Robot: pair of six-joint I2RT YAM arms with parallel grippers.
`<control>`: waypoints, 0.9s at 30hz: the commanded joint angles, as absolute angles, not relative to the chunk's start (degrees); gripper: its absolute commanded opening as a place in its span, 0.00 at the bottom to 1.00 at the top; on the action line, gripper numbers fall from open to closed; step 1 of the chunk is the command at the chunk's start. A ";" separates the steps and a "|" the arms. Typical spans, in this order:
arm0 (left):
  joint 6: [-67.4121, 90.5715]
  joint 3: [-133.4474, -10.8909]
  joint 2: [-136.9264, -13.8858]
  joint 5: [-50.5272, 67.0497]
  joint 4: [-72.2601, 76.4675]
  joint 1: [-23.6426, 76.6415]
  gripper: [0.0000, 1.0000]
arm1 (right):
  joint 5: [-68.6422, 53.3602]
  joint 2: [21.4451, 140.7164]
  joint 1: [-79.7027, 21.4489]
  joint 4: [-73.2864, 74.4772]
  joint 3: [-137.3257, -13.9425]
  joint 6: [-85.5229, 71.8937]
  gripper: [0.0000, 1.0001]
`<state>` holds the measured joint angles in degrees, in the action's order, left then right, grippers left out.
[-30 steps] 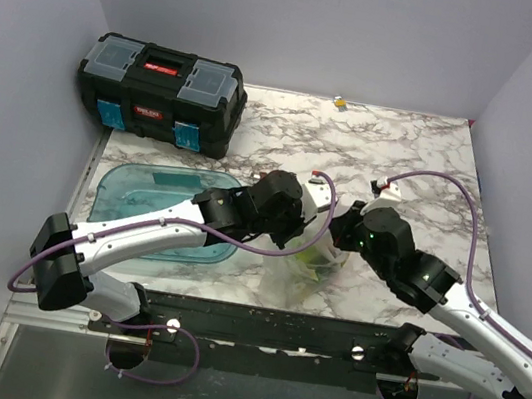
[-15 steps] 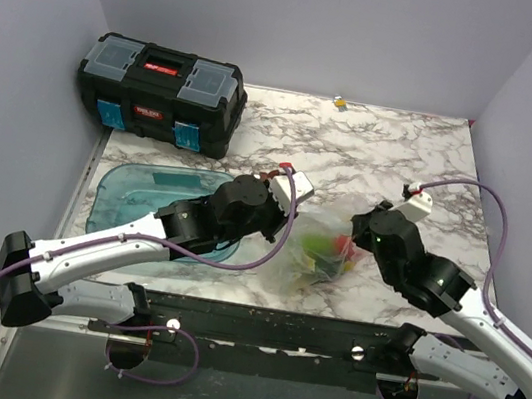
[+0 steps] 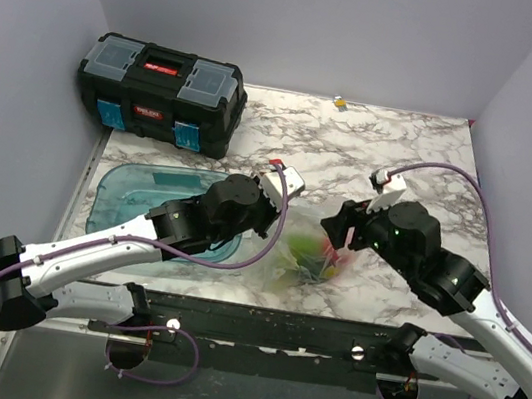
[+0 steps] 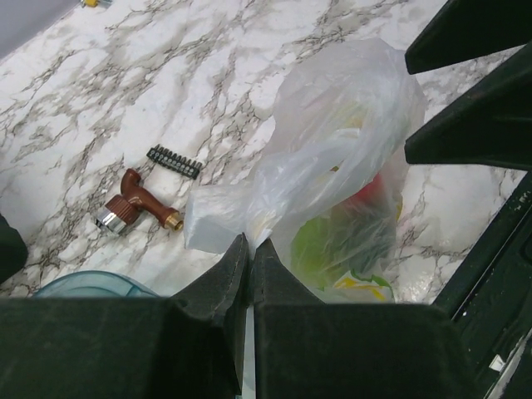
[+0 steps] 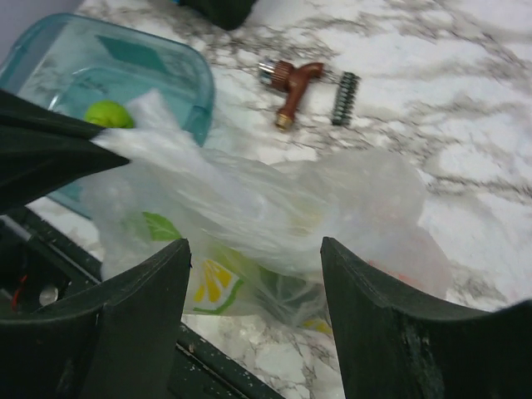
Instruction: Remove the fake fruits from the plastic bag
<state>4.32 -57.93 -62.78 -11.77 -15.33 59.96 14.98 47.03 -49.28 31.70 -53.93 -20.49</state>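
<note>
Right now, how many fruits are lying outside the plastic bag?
1: a round lime-green fruit in the blue tray. The other fruits show through the plastic bag. The left arm covers part of the tray from above, so more may be hidden.

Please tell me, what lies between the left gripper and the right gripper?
The bag lies between them, as the top view shows. The left gripper pinches its edge, and the right gripper is open beside it.
</note>
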 commanded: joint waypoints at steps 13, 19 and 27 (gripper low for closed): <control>4.52 -56.95 -60.78 -13.95 -14.70 59.68 0.00 | 18.58 56.40 -51.10 17.74 -52.24 -9.17 0.68; 4.74 -56.00 -59.21 -16.95 -13.64 59.68 0.00 | 39.84 55.86 -51.39 21.87 -50.74 -17.67 0.48; 4.92 -54.08 -56.36 -18.61 -11.62 59.70 0.00 | 45.26 46.28 -51.35 23.69 -45.00 -28.12 0.09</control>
<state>4.56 -55.20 -58.59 -16.34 -14.28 59.96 39.57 50.17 -51.35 21.91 -46.83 -22.02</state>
